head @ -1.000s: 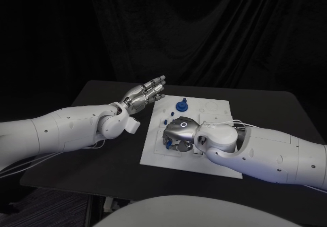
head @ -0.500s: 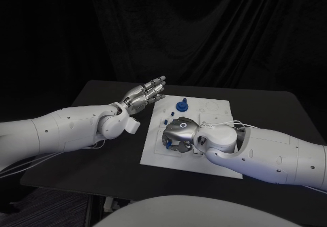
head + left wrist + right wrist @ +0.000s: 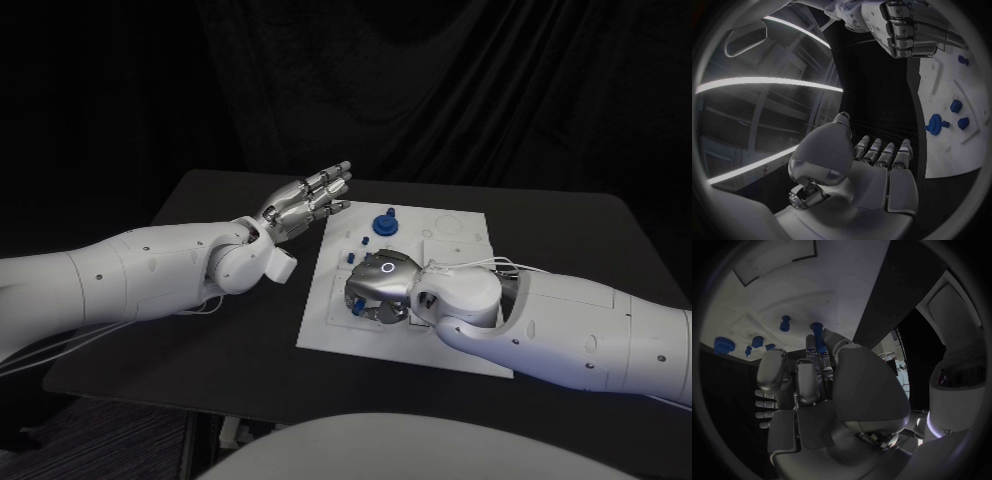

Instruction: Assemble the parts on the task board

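The task is judged partly done: several blue parts (image 3: 384,223) are seen standing at the far end of the task board (image 3: 459,232), which lies in the middle of the black counter (image 3: 216,330). The right hand (image 3: 378,288) is lowered over the board's near-left area, one blue part (image 3: 816,329) at its fingertips (whether it is actually pinched cannot be told). The left hand (image 3: 304,201) is held empty, fingers extended, beside the board's far-left corner. A dark curtain (image 3: 433,90) is hung behind.

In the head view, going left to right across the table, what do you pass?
left hand, held over the table's left part → wide, low round blue part at the far end of the task board → right arm's white forearm.
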Controlling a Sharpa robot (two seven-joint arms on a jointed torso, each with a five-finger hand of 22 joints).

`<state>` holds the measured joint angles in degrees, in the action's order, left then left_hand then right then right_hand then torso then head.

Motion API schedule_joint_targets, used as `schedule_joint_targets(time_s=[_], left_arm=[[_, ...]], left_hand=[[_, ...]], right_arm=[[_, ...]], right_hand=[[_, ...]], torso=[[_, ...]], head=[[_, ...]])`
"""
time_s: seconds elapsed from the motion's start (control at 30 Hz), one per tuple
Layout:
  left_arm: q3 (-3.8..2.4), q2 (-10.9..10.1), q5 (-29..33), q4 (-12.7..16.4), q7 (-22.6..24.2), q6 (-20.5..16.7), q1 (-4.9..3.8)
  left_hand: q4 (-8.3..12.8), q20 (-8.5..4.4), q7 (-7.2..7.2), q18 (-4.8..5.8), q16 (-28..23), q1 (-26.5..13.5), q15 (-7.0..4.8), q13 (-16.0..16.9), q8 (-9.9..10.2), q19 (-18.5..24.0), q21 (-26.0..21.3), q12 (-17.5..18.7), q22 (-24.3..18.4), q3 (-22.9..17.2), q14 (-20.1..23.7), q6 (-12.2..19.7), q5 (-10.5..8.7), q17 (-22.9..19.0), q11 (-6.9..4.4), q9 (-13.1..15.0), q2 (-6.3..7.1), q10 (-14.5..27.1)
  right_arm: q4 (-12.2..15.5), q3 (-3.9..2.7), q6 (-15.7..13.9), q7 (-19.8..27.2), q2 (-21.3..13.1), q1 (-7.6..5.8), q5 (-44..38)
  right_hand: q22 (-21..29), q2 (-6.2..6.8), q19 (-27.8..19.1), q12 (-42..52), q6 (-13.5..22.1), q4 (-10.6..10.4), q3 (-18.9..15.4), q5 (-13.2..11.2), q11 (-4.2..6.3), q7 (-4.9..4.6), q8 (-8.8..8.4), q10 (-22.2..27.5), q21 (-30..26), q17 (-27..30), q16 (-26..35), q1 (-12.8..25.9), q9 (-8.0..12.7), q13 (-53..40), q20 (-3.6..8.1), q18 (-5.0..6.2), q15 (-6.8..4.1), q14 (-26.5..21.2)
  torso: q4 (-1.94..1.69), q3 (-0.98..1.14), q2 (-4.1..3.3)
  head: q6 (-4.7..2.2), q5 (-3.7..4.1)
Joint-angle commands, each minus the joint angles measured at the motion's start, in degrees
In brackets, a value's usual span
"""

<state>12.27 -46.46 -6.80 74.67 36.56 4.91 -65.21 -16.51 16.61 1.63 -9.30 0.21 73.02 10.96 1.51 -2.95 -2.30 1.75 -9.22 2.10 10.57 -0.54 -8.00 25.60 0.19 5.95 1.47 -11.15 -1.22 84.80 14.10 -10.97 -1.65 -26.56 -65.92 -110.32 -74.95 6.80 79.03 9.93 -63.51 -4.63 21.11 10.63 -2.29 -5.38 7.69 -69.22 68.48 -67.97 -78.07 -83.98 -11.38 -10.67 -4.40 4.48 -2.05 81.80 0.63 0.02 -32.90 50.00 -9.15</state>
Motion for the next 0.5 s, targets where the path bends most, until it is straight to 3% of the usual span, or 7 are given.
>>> schedule_joint_targets(time_s=[0.03,0.5], left_arm=[[-0.05,0.0,0.0,0.1,0.5,1.0,0.14],[-0.05,-0.1,0.0,0.0,0.3,1.2,0.20]], left_hand=[[0.1,-0.01,-0.25,-0.39,0.1,0.1,0.23,-0.1,0.1,-0.2,0.4,0.1,0.0,0.3,0.0,0.0,0.25,0.0,0.04,0.0,-0.57,0.2],[0.1,0.01,-0.23,-0.38,0.1,0.1,0.28,-0.1,0.1,-0.3,0.4,0.1,0.0,0.3,-0.1,0.1,0.43,0.1,0.06,0.0,-0.75,0.2]], right_arm=[[0.1,-0.03,0.3,-1.5,-0.1,0.17,-2.0],[0.1,-0.04,0.7,-1.6,-0.2,0.18,-2.1]], right_hand=[[-9.1,0.13,-0.4,0.2,-0.2,0.4,0.0,0.3,0.07,-0.02,-0.24,-0.1,-0.2,0.1,0.4,-0.6,-0.1,-0.1,-0.12,0.06,0.01,-0.4],[-9.0,0.11,-0.7,0.2,-0.5,0.5,0.0,0.3,0.06,0.02,-0.21,0.0,-0.6,0.5,0.6,-0.6,-0.2,-0.2,-0.01,0.15,-0.10,-0.5]], torso=[[-0.05,0.04,-0.04],[-0.05,0.03,-0.03]], head=[[0.00,0.01],[0.00,-0.10]])
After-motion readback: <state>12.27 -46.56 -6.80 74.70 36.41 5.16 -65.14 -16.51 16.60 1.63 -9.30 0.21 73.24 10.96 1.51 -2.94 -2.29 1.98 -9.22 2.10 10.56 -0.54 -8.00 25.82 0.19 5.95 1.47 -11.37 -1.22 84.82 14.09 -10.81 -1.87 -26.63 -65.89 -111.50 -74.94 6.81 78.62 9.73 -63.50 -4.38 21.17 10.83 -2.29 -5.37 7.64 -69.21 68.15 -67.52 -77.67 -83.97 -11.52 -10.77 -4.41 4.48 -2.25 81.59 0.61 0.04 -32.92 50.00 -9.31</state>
